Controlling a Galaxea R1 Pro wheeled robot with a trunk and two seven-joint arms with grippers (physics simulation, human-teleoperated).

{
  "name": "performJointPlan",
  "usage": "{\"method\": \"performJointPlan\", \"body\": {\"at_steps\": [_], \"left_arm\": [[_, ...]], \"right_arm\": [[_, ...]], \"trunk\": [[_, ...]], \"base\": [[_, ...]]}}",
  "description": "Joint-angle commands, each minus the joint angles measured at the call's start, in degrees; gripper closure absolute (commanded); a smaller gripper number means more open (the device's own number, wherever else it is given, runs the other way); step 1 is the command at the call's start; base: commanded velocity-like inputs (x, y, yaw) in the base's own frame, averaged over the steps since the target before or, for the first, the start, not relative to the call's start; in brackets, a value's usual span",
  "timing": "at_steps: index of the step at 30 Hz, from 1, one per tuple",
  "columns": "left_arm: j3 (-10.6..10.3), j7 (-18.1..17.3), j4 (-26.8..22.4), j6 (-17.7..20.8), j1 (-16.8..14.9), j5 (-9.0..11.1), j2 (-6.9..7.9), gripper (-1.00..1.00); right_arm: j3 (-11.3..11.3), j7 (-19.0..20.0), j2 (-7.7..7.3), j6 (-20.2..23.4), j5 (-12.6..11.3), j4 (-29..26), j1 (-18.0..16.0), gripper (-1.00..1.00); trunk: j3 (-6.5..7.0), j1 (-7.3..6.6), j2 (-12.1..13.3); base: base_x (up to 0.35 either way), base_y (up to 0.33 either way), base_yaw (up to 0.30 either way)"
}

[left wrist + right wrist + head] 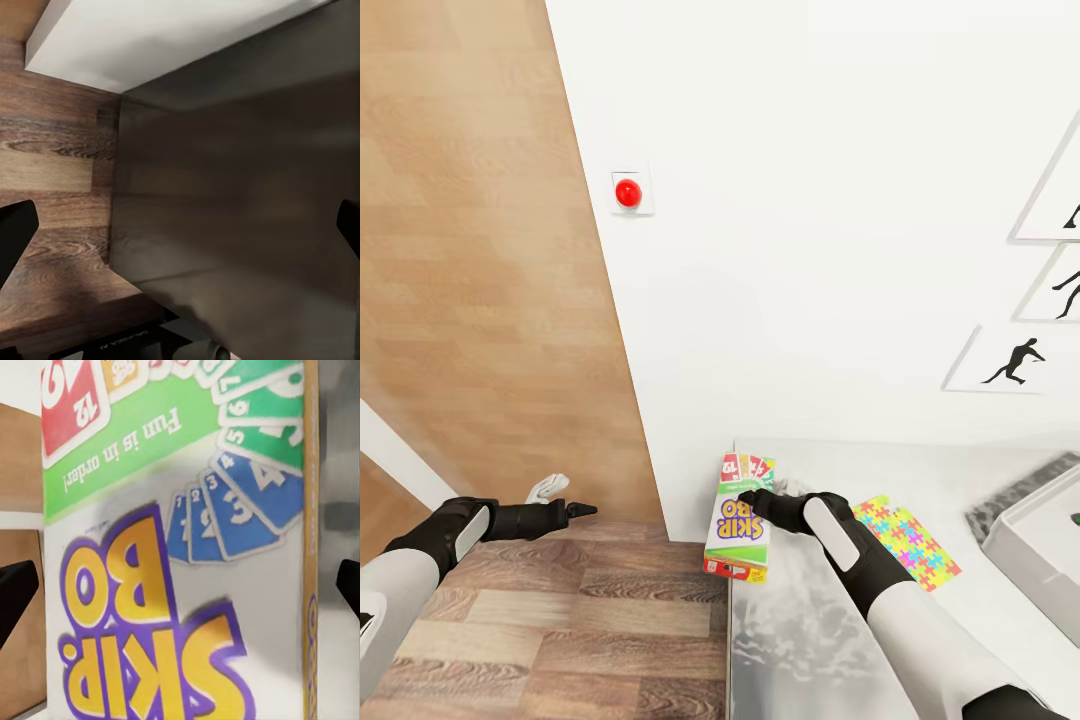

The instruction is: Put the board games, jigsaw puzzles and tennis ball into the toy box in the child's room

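Head view: the right gripper (745,497) reaches to the flat white and green Skip-Bo game box with purple letters (738,520), which lies at the left end of the white-grey table (800,640). I cannot tell if its fingers squeeze the box. A thin puzzle board of yellow, pink and blue pieces (907,541) lies just right of that arm. The light grey toy box (1040,550) sits at the right edge. The left gripper (585,510) hangs over the wood floor (550,620), and its fingers are wide apart.

Left arm (455,535): white glossy shell at upper section; black forearm with pale grey oval panel.
Right arm (860,565): same white shell, black forearm, pale grey oval panel.
Left gripper (575,510): black, slender fingers.
Right gripper (760,500): black.
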Motion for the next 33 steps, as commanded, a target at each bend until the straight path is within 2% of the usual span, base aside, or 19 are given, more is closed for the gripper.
{"method": "performJointPlan", "body": {"at_steps": [1, 11, 22, 29, 33], "left_arm": [[0.0, 0.0, 0.0, 0.5, 0.0, 0.4, 0.02, -1.0], [0.0, -0.2, 0.0, 0.5, 0.0, 0.4, 0.05, -1.0], [0.1, -0.6, 0.0, 0.2, 0.0, 0.4, 0.11, -1.0], [2.2, -0.7, 0.0, 0.1, 0.0, 0.4, 0.11, -1.0], [2.7, -0.7, 0.0, 0.1, 0.0, 0.4, 0.13, -1.0]], "right_arm": [[0.1, -0.6, -0.01, 0.1, -0.6, -0.1, 0.0, -1.0], [0.1, -0.7, -0.07, 0.3, -0.6, -4.6, 0.2, -1.0], [0.1, -0.8, -0.07, 0.3, -0.5, -5.2, 0.3, -1.0], [0.1, -0.8, -0.12, 0.3, -0.5, -5.2, 0.3, -1.0], [0.1, -0.8, -0.37, 0.3, -0.6, -5.3, 0.3, -1.0]], "trunk": [[-0.11, 0.03, -0.1], [-0.11, 0.03, -0.1], [0.43, 0.03, -0.1], [1.05, 0.03, -0.1], [1.4, 0.03, -0.1]], "base": [[0.0, 0.0, 0.0], [0.0, 0.0, 0.0], [0.0, 0.0, -0.031], [-0.002, 0.0, -0.044], [-0.114, 0.009, -0.007]]}}
